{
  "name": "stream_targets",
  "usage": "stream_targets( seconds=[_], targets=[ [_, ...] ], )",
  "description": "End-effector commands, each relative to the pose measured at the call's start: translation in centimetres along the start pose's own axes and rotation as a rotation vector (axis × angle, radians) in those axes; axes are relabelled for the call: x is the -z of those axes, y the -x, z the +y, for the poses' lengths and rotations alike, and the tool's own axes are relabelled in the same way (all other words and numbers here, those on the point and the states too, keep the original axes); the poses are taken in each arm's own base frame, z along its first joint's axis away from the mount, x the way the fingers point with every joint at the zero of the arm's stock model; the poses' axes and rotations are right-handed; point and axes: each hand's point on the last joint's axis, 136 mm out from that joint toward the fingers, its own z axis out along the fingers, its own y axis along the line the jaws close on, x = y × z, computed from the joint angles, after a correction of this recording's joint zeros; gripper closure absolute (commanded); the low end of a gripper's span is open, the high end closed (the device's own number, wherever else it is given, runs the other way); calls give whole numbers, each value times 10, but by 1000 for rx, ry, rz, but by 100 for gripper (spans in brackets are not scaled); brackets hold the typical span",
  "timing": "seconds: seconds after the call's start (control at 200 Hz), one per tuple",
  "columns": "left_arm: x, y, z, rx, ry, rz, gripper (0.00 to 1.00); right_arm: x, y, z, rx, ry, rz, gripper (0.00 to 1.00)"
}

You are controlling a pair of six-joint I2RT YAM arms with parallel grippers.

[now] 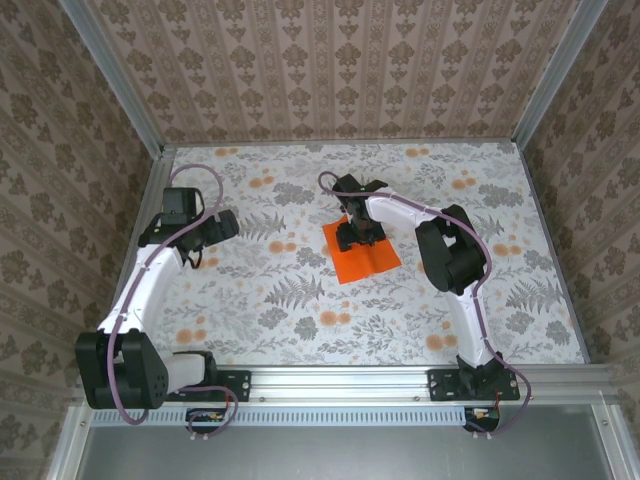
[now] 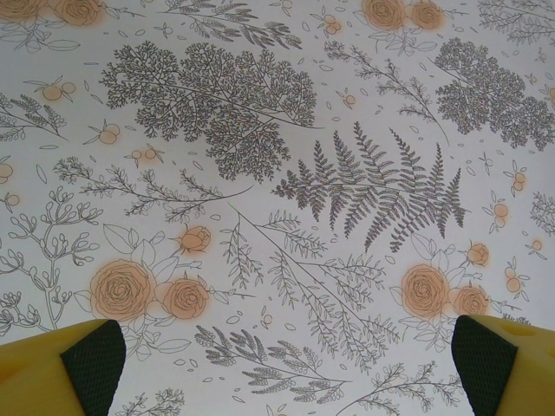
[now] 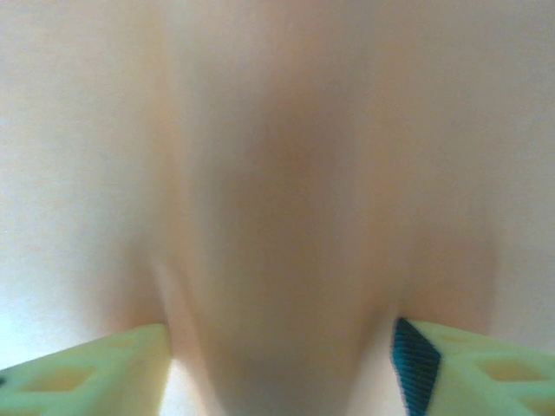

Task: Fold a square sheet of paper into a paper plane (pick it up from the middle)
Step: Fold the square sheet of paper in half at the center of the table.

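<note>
The right gripper (image 1: 358, 236) stands tip-down on the far part of the square sheet of paper (image 1: 366, 260), a bright orange piece lying a little right of the middle of the table (image 1: 300, 320), turned so that its corners point toward and away from the arm bases. In the right wrist view its pale fingers (image 3: 104, 368) stand partly apart at the bottom corners. The space between them is a blur of soft orange paper (image 3: 277, 173), too close to the lens to be sharp. Whether the pads press the sheet or have any of it pinched cannot be told.

The right arm rises from its base at the near right edge and bends at a dark elbow out to the right. From there its white forearm reaches left and away, and the wrist drops steeply onto the sheet.

The left gripper (image 1: 226, 222) is spread wide and holds nothing. In the left wrist view its yellow fingers (image 2: 61, 373) with dark pads sit at the two bottom corners, and between them lies bare fern-and-rose print. The left arm runs from its base at the near left corner up the left side of the table and folds at the far end, so that the gripper faces right toward the sheet, well apart from it.
</note>
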Motion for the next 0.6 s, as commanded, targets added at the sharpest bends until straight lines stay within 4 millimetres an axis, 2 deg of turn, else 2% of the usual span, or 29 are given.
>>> stream_targets(
  seconds=[0.0, 0.12, 0.19, 0.335, 0.455, 0.6],
  targets=[
    [-3, -7, -6, 10, -26, 21, 0, 10, -10, 22, -51, 140, 30, 42],
    [-8, -18, -18, 28, -66, 56, 1, 43, 2, 56, -96, 358, -41, 59],
    [-12, -26, -31, 33, -104, 79, 4, 61, 7, 76, -119, 496, -71, 67],
    [-20, -40, -67, 7, -184, 110, 21, 92, 18, 104, -157, 728, -116, 75],
    [-28, -52, -103, -10, -266, 138, 31, 96, 21, 110, -184, 838, -116, 75],
    [-41, -68, -142, -10, -346, 169, 40, 73, 17, 99, -228, 845, -72, 75]
  ],
)
